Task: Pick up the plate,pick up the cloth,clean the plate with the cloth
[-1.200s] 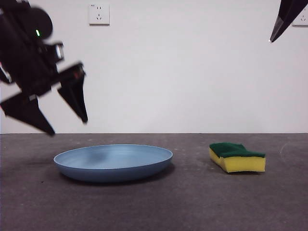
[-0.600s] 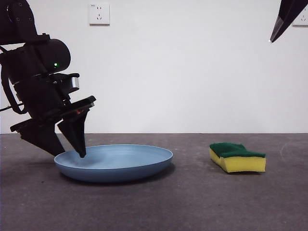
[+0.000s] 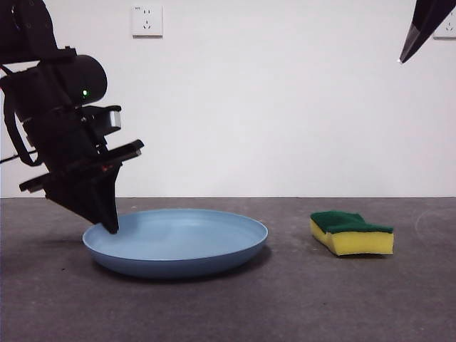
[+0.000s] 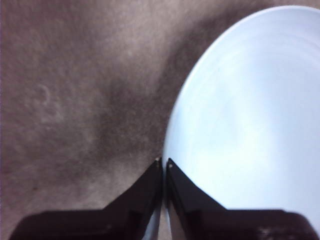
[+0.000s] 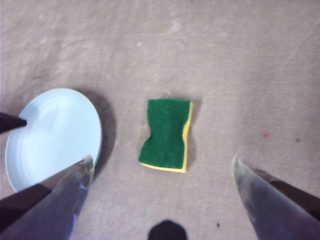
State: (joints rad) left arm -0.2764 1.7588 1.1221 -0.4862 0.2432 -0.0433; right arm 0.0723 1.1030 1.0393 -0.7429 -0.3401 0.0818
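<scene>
The light-blue plate (image 3: 178, 240) lies on the dark table, left of centre, its far side tipped slightly up. My left gripper (image 3: 110, 226) is shut on the plate's left rim; in the left wrist view its jaws (image 4: 164, 165) pinch the rim of the plate (image 4: 250, 115). The cloth, a yellow sponge with a green top (image 3: 350, 232), lies to the right of the plate, apart from it. My right gripper (image 5: 160, 170) hangs open high above the sponge (image 5: 167, 133), with the plate (image 5: 52, 137) off to one side; in the front view it shows only as a black tip (image 3: 420, 28).
A white wall with two sockets (image 3: 147, 21) stands behind the table. Bare dark table surface (image 3: 285, 299) lies in front of the plate and the sponge.
My left gripper came down from above to the plate's left rim and closed on it. The plate has shifted slightly right and its far side has tipped up.
</scene>
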